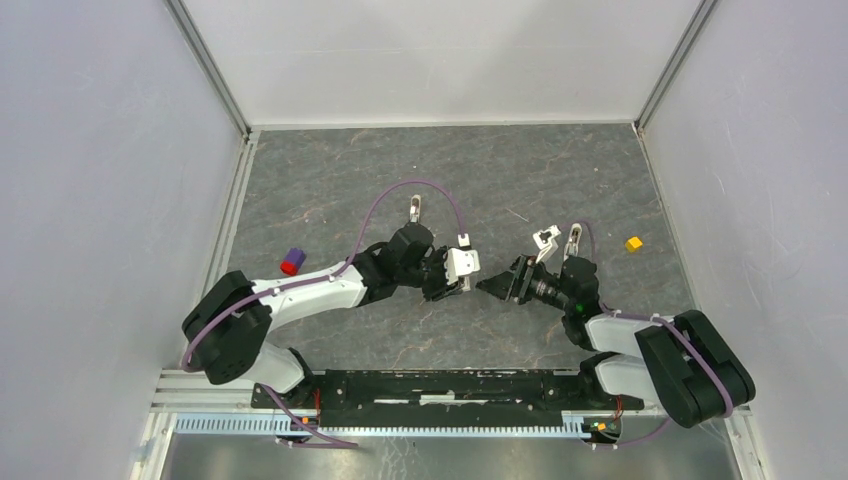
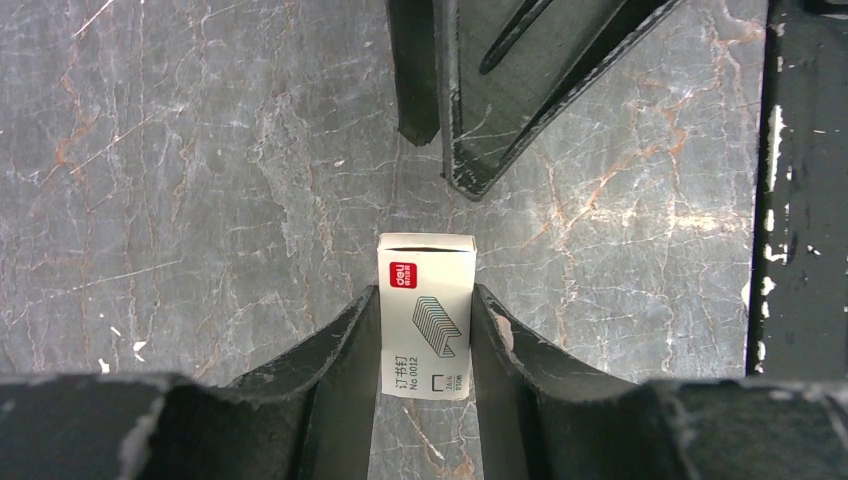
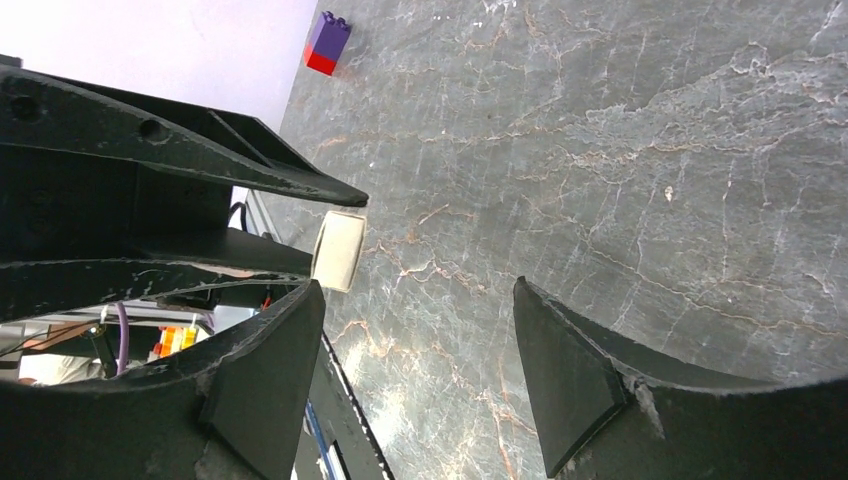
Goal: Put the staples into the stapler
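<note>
The staples are a small white box point(image 2: 425, 265) with a red logo and a drawing of staples, also visible as the white box point(image 1: 462, 264) in the top view. My left gripper point(image 2: 425, 297) is shut on its two long sides. My right gripper point(image 1: 497, 284) faces it from the right, tips a short way from the box. Its jaws stand open in the right wrist view with only bare table between the fingertips point(image 3: 585, 385). There the box point(image 3: 338, 250) shows end-on between the left arm's dark fingers point(image 3: 200, 160). No stapler shows in any view.
A purple-and-red block point(image 1: 291, 261) lies just behind the left forearm, also the block point(image 3: 326, 42) in the right wrist view. A yellow cube point(image 1: 633, 243) sits at the right. The black base rail point(image 1: 450, 388) runs along the near edge. White walls point(image 1: 100, 200) enclose the grey marbled table point(image 1: 330, 180).
</note>
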Motion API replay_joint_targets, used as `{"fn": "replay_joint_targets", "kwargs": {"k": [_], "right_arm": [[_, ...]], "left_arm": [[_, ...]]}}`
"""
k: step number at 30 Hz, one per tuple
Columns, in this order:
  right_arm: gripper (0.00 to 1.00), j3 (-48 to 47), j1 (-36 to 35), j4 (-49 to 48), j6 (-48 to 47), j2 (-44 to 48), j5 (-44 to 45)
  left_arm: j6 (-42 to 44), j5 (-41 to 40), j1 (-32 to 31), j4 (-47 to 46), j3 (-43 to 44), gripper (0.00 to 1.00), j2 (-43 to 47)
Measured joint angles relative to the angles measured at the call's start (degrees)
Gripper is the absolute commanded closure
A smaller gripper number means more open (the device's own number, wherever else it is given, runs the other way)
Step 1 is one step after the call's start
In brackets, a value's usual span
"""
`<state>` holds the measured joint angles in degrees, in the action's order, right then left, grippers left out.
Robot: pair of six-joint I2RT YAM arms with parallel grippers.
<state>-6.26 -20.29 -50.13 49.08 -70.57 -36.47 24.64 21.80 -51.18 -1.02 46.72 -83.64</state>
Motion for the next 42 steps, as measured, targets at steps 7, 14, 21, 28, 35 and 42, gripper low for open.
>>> {"fn": "replay_joint_targets", "kwargs": {"k": [7,14,21,28,35,42], "right_arm": [[0.25,-0.24,-0.35,-0.42,0.9,-1.51,-0.02],[0.25,-1.68,-0.87,-0.42,1.03,-2.03,0.04],[0.25,-2.29,-1.51,-0.39,1.05,-3.67,0.11],[0.25,-3.06,-2.19,-0.42,1.05,-5.07,0.46],[0.26,-3.17,-2.6,-0.44,1.07,-6.47,0.48],[0.26,-3.19,-3.48,-1.53,1.86,-8.28,0.5]], "left_arm": [[-0.07,1.36,0.0,0.0,0.0,0.57,0.22],[-0.07,1.38,0.0,0.0,0.0,0.57,0.22],[-0.04,1.88,0.0,0.0,0.0,0.56,0.22],[-0.04,2.4,0.0,0.07,0.0,0.56,0.22],[0.02,2.71,0.0,0.17,0.0,0.56,0.24],[0.04,3.56,0.0,0.13,0.0,0.57,0.24]]}}
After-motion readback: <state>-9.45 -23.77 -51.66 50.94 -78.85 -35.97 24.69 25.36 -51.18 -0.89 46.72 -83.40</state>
